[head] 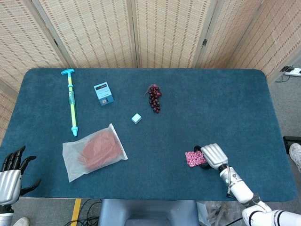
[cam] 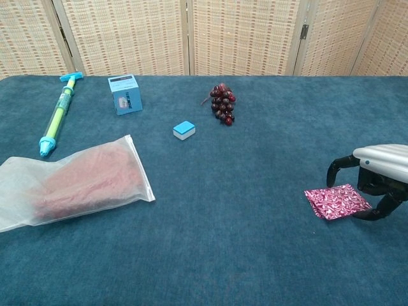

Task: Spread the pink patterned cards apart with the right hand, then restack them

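The pink patterned cards [head: 193, 158] [cam: 336, 201] lie in one squared-up stack flat on the blue tabletop, near its front right. My right hand [head: 214, 155] [cam: 381, 169] arches over the stack's right edge, fingers curled down. One finger comes down just beyond the far edge, and the thumb touches the near right corner. The stack rests on the table, not lifted. My left hand [head: 11, 176] hangs off the front left corner of the table with fingers spread and nothing in it; the chest view does not show it.
A clear bag with red contents [head: 94, 151] [cam: 70, 182] lies front left. Behind it are a green-and-blue pump [head: 71, 99] [cam: 56, 121], a blue box [head: 103, 93] [cam: 124, 94], a small blue block [head: 136, 118] [cam: 183, 129] and dark grapes [head: 154, 98] [cam: 223, 104].
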You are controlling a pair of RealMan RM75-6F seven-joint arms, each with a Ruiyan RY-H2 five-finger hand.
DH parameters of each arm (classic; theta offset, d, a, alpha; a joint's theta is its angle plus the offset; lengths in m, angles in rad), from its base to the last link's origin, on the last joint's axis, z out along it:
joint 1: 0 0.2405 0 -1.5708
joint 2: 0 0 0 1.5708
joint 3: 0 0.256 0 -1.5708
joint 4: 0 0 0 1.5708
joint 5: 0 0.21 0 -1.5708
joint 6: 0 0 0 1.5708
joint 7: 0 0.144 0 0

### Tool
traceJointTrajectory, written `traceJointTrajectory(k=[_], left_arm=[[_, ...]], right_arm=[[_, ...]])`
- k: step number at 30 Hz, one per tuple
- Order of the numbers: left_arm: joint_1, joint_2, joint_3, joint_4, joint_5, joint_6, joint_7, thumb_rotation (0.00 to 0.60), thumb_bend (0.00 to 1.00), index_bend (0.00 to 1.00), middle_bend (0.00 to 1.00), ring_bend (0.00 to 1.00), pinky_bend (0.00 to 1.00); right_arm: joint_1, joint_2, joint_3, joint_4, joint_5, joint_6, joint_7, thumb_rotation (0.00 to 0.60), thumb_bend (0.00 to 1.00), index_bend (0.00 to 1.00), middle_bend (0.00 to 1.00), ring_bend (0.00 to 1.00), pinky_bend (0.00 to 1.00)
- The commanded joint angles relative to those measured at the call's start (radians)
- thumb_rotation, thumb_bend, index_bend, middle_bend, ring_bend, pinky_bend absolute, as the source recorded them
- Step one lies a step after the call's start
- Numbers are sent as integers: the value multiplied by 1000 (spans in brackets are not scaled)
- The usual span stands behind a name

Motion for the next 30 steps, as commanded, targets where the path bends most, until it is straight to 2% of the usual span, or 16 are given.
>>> traceJointTrajectory(k=[1,9,16,19,21,22,25,26,28,30], left_arm=[[1,0,0,1,-1,0,0,600,230,280,30,22,90],[2,0,0,3,-2,1,-3,600,231,283,29,22,90],[-6,2,-6,-1,4,0,-2,600,231,285,29,22,90],[-11,-2,-9,-2,8,-1,0,600,231,284,29,22,90],[-14,-4,-10,-4,12,-3,3,600,231,282,30,22,90],[-17,-6,-10,-5,14,-4,5,600,231,281,30,22,90],[-22,-12,-13,-6,19,-3,7,600,231,278,30,22,90],[-24,-15,-15,-6,22,-3,9,600,230,277,30,22,89],[-26,-18,-15,-8,25,-2,12,600,230,274,30,22,90],[-29,-23,-16,-10,30,-1,19,600,231,271,30,22,90]], right_arm=[[0,-1,0,0,0,0,1,600,254,345,1000,1000,1000],[-6,8,6,-11,-4,22,11,600,253,319,1000,1000,1000],[-50,79,40,-74,-32,151,45,600,265,319,996,1000,1000],[-80,120,43,-101,-56,218,58,600,295,319,932,990,1000],[-104,144,44,-111,-78,273,72,600,322,319,870,941,1000],[-119,156,44,-116,-91,304,80,600,341,319,813,874,984],[-154,182,42,-127,-121,375,99,600,361,319,684,723,879],[-169,191,40,-129,-138,407,107,600,364,319,638,670,826],[-192,204,36,-128,-160,451,119,600,365,313,497,498,642],[-219,220,31,-131,-180,498,136,600,357,281,389,366,482]])
